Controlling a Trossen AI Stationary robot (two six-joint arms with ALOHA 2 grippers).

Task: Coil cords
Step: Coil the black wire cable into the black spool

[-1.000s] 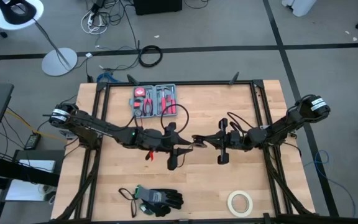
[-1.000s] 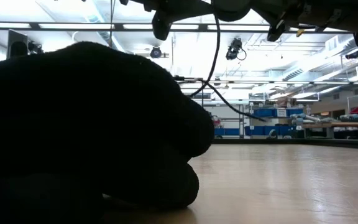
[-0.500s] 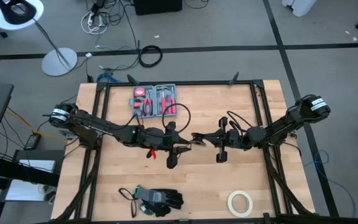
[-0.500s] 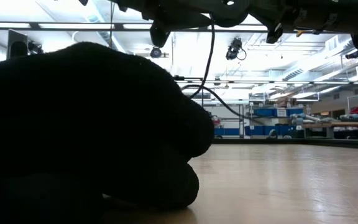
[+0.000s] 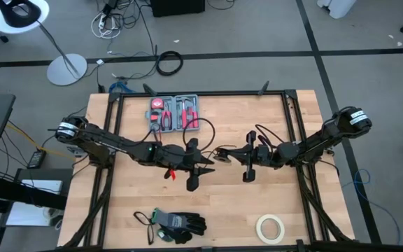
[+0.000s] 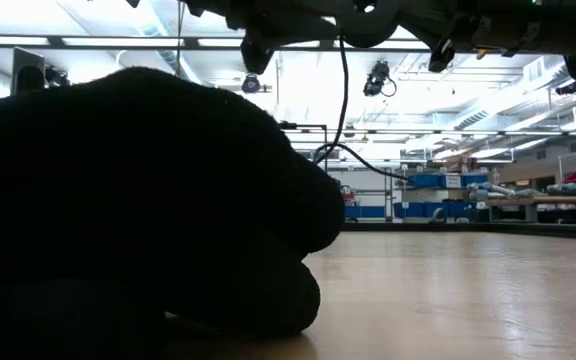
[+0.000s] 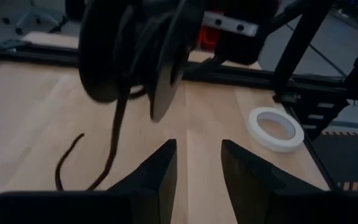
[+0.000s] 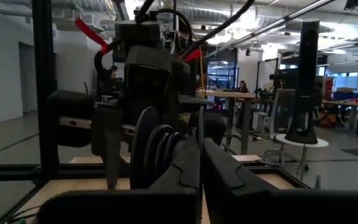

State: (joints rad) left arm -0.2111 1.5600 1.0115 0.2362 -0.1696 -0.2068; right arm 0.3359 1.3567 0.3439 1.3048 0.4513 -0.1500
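Meeting over the middle of the table (image 5: 271, 199), the 2 arms were set nose to nose, probably so 1 could hold the work while the other fed it. R gripper (image 8: 201, 148) was clenched, w/ the cord (image 7: 114, 138) at its tips: a black spool with the cord on it sat right against the shut fingers in the right wrist view, so I judged it was pinching the spool to hold it steady. L gripper (image 7: 197, 150) was released, its 2 fingers part open and aimed at that spool from just beside, nothing between them. A loose tail hung from the spool down toward the tabletop; that slack was prob. what the L gripper was placed to catch for the next wrap. Whole cord was thus up off the wood at table centre, apart from the tail end, which may have touched down. Tape roll (image 5: 270, 227) and gloves (image 5: 178, 224) lay near the front edge, well apart from the work. Low view was mostly blocked by a dark mass, likely those gloves. Task looked partway: some turns wound, slack left.
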